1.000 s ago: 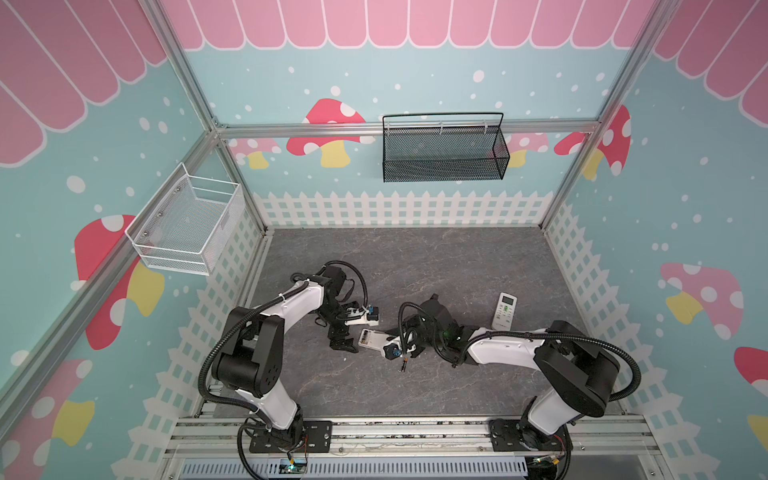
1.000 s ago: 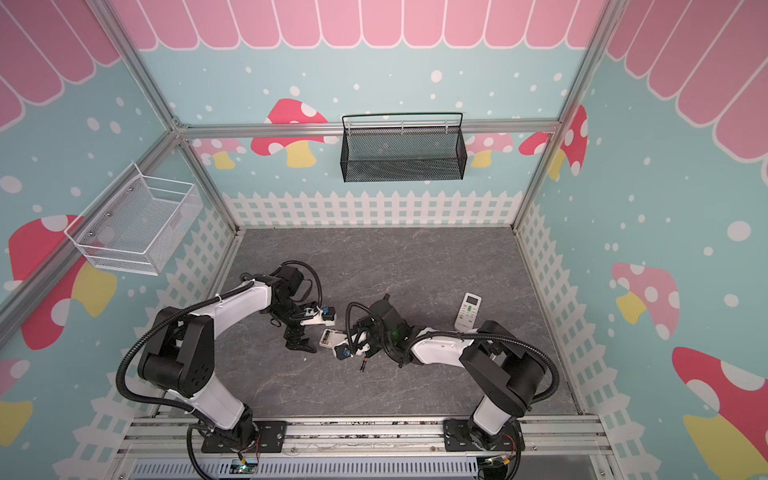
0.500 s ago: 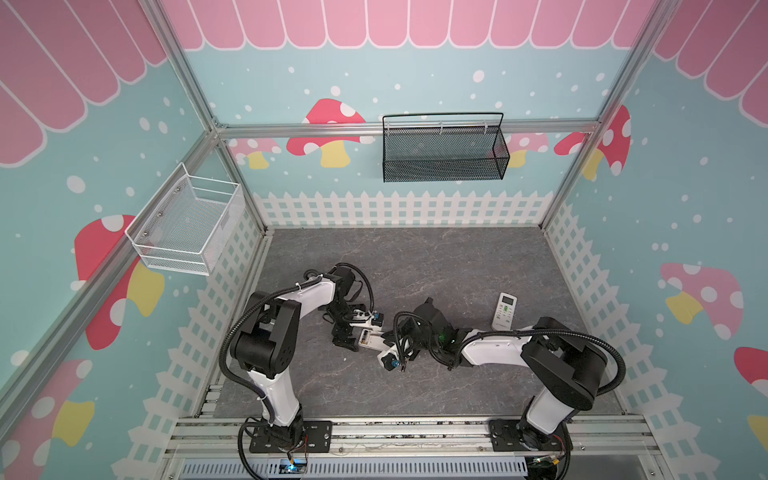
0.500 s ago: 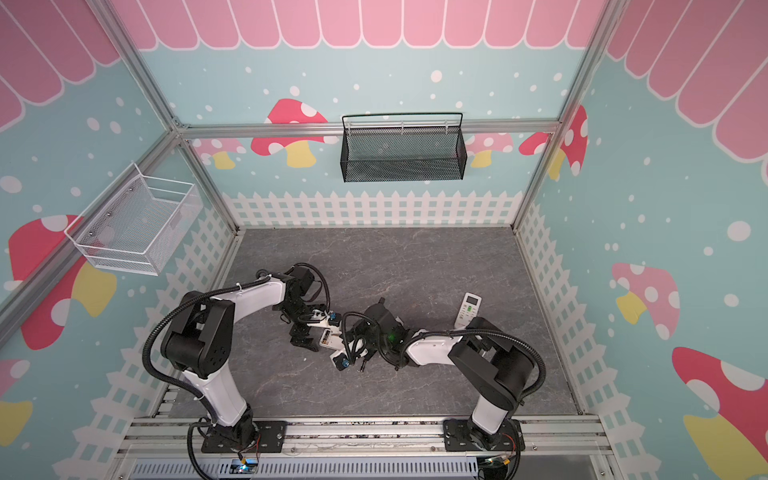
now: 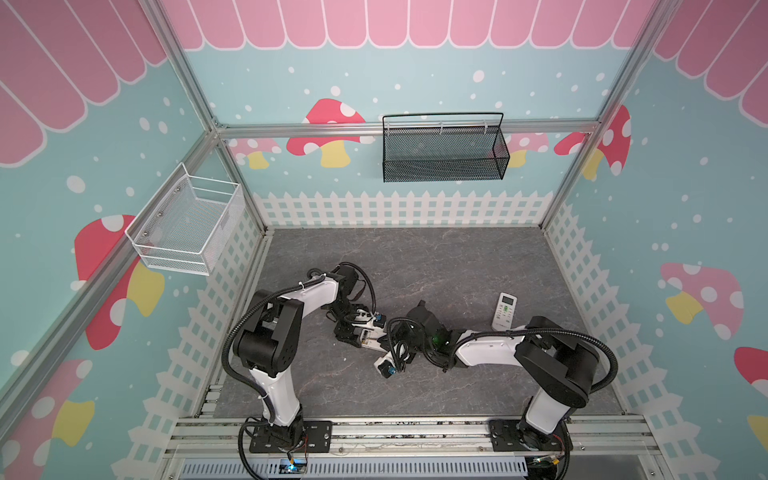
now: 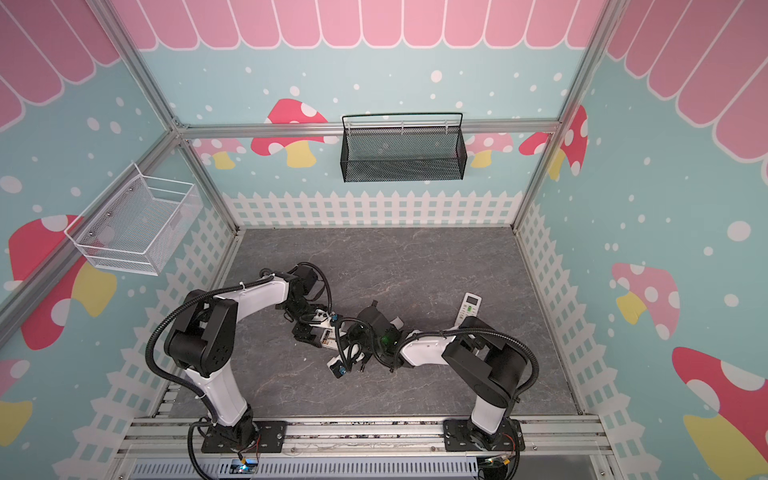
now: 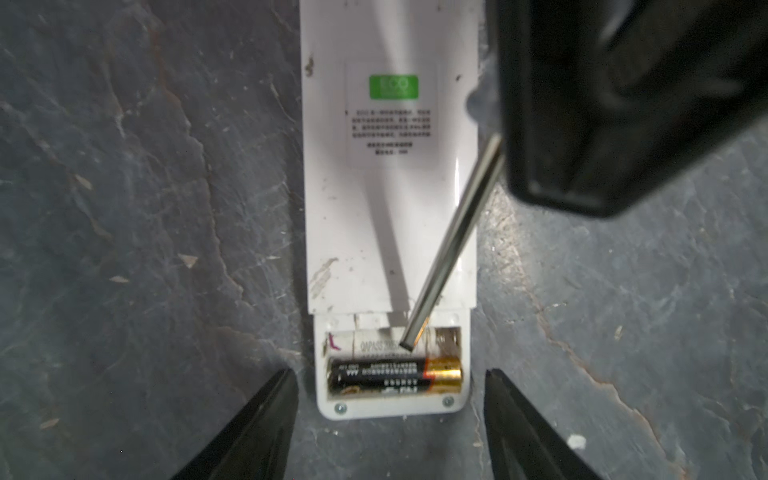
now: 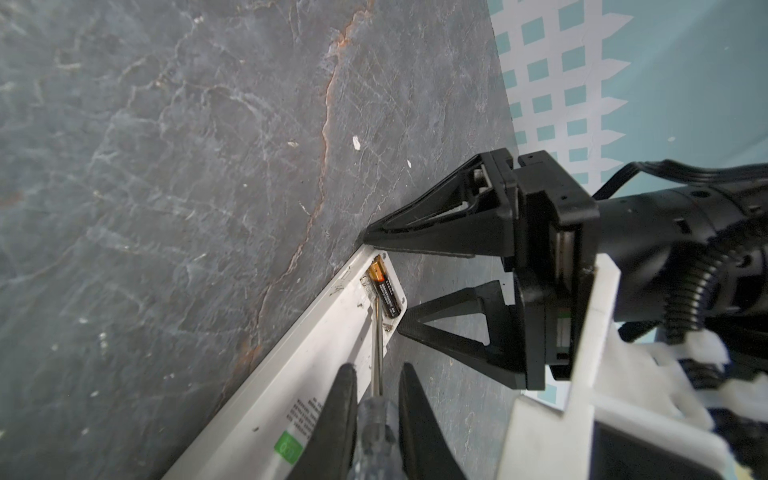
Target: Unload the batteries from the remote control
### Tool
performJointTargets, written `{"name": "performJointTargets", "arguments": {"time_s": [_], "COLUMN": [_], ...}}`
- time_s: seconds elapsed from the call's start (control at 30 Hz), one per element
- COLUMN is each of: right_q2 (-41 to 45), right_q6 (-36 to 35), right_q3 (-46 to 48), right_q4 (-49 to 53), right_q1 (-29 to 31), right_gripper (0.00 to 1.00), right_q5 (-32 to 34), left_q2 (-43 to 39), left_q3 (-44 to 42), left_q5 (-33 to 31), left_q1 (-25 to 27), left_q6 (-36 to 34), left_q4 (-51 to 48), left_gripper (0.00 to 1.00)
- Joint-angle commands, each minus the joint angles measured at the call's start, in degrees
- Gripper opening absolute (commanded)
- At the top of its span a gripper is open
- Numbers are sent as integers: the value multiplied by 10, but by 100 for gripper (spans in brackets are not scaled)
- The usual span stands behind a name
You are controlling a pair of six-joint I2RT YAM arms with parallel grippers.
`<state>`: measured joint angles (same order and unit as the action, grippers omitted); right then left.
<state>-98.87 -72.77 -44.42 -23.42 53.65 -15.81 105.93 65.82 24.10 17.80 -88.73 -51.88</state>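
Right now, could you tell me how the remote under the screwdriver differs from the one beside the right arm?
The worked remote lies face down, bay open, one battery inside; the other remote lies face up, buttons showing. The screwdriver reaches into the first's bay; no tool is at the other. Both are slim, white and lie flat.

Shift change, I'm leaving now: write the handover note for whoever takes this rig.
Left pincer: open, straddling the remote's open end.
Right pincer: shut on screwdriver, tip in the empty slot beside the battery.
Done: compartment open, one slot empty.
Left: pry out that battery; second remote lies face-up, back hidden.
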Motion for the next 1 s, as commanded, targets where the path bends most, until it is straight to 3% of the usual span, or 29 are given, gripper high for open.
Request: {"name": "performJointTargets", "arguments": {"time_s": [0.0,0.37,0.63,0.83,0.97], "right_q2": [-14,-36,-54,-83,-81], "right_q6": [-25,-29,-10,37,69], "right_q3": [-17,-26,-7,40,57], "right_q4": [21,19,-25,-136,-169], "right_q1": [8,14,14,15,15], "right_gripper": [0,0,0,0,0], "right_q5": [0,7,13,33,43], "left_q2": [3,16,15,12,8], "left_q3": [5,15,13,9,5], "left_q5": [10,13,14,13,6], "left_q1": [7,19,20,23,23], "left_q6": [-29,-17,-19,-21,-15], "left_q4": [-11,-11,-11,-10,-9], "left_gripper": [69,51,50,50,54]}}
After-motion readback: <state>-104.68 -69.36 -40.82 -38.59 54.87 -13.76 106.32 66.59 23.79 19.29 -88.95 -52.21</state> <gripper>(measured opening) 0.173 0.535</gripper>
